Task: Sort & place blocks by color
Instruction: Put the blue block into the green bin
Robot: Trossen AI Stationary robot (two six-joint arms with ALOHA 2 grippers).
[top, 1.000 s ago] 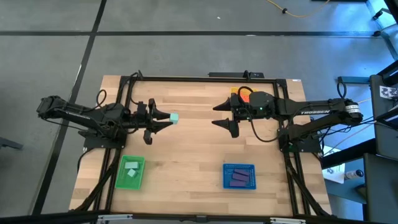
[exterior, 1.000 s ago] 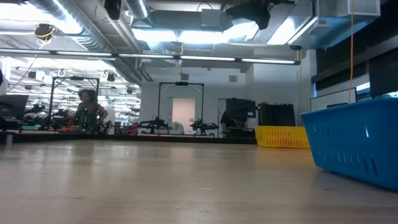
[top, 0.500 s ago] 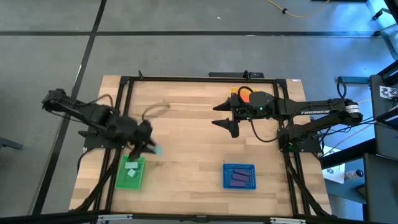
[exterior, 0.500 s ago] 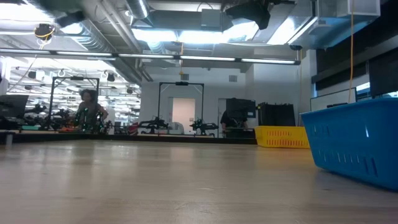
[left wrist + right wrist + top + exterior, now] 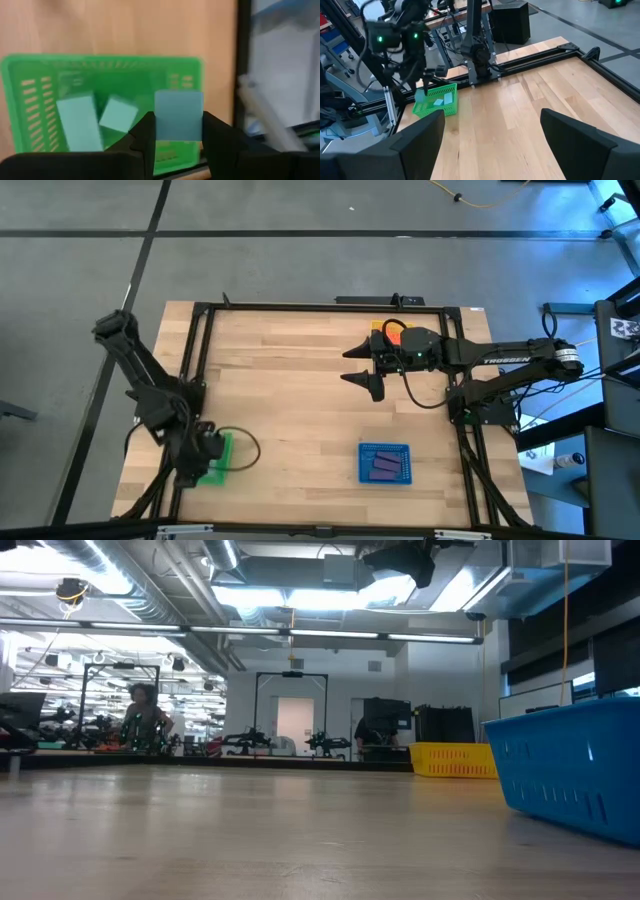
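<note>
From above, the left gripper [image 5: 197,457] sits right over the green tray [image 5: 222,455] and covers most of it, so you can see only a bit of the mint blocks inside and not the one it's carrying from that angle. The yellow tray [image 5: 384,330] is mostly tucked under the right arm, only a sliver plus an orange-red block [image 5: 396,333] peeking out. Purple blocks [image 5: 385,467] in the blue tray [image 5: 366,464] are too small to count. Low view cuts the blue tray [image 5: 575,770] off at the right edge and shows part of the right gripper at the top edge. In the left wrist view the held mint block [image 5: 178,115] hides part of the green tray [image 5: 30,90], and its lower edge shows between the fingers [image 5: 145,137].
</note>
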